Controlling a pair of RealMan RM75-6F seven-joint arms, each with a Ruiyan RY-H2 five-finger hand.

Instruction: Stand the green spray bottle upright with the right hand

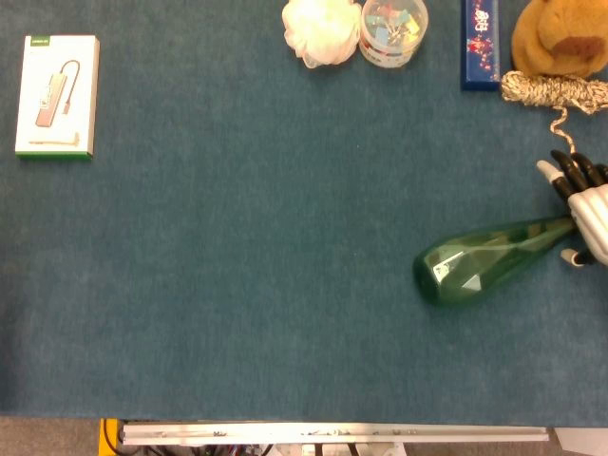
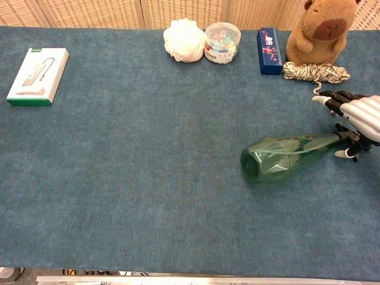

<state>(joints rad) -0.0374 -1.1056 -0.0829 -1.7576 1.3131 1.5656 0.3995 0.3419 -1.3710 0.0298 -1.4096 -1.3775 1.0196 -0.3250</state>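
The green spray bottle (image 1: 480, 259) (image 2: 284, 156) lies on its side on the blue cloth, wide base toward the left and black nozzle toward the right. My right hand (image 1: 579, 204) (image 2: 355, 120) reaches in from the right edge, over the nozzle end. Its fingers are spread and hold nothing. The hand covers most of the black trigger head. My left hand shows in neither view.
A coiled rope (image 2: 316, 73) and a brown plush toy (image 2: 320, 28) sit just behind the right hand. A blue box (image 2: 269, 50), a clip tub (image 2: 222, 43) and a white puff (image 2: 184, 40) line the back edge. At far left lies a white boxed adapter (image 2: 37, 76).
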